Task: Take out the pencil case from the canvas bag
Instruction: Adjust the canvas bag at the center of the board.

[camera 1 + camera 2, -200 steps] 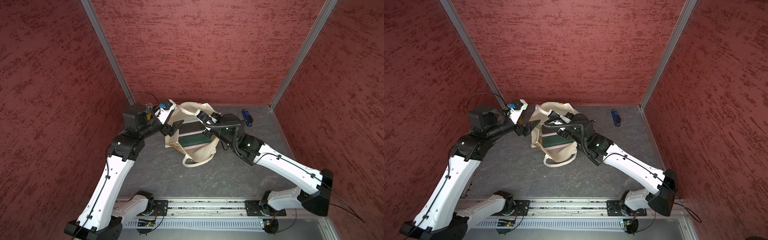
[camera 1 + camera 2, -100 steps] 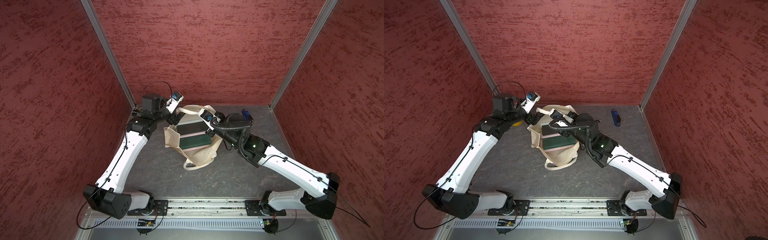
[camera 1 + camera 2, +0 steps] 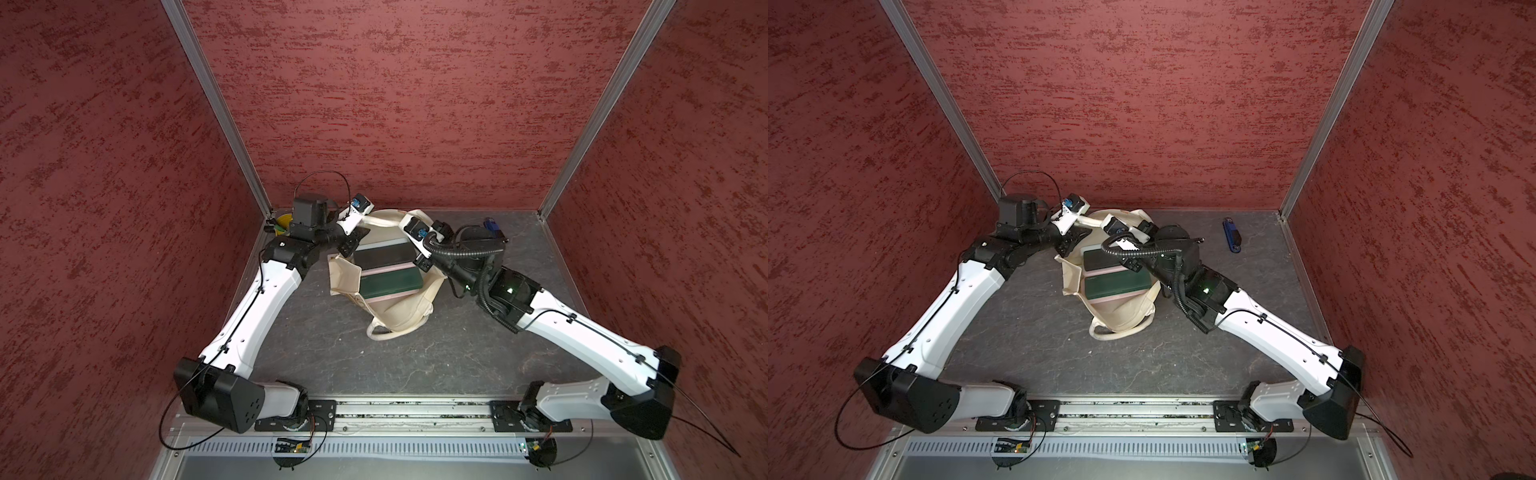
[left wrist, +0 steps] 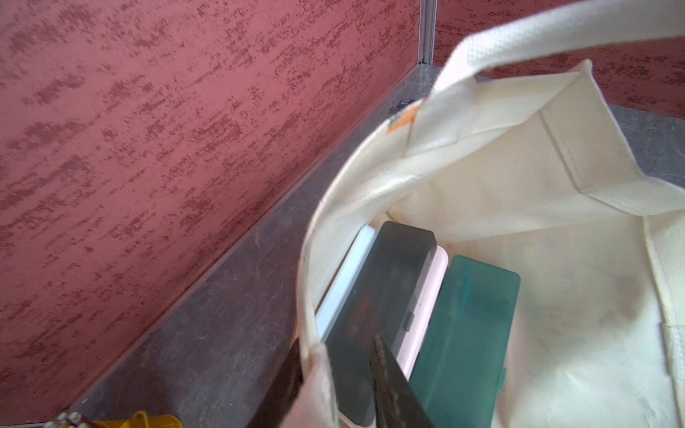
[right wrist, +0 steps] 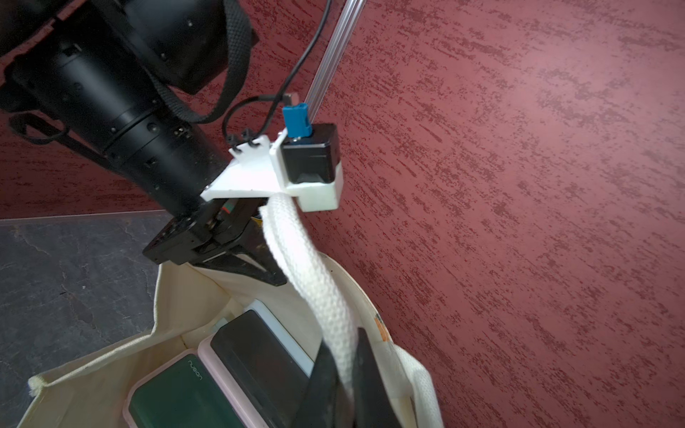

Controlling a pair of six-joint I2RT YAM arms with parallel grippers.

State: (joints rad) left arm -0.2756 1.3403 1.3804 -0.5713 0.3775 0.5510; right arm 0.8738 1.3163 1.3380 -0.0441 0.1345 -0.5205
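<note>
The cream canvas bag (image 3: 399, 311) (image 3: 1121, 311) sits at the back of the table with its mouth held open. Two pencil cases lie side by side inside: a dark one (image 3: 384, 253) (image 4: 389, 281) and a green one (image 3: 390, 282) (image 4: 470, 326) (image 5: 178, 392). My right gripper (image 3: 420, 264) (image 5: 343, 374) is shut on the bag's white handle (image 5: 315, 281). My left gripper (image 3: 351, 245) (image 4: 335, 344) straddles the bag's back-left rim, one finger outside and one inside. A narrow gap still shows beside the cloth.
A blue object (image 3: 490, 226) (image 3: 1231, 241) lies on the table at the back right. A small yellow bucket (image 3: 284, 220) (image 4: 141, 420) sits in the back left corner, behind my left arm. Red walls close in three sides.
My left arm has swung from the bag's left side to its back-left rim, and its jaws have narrowed around the rim. My right gripper keeps hold of the handle.
</note>
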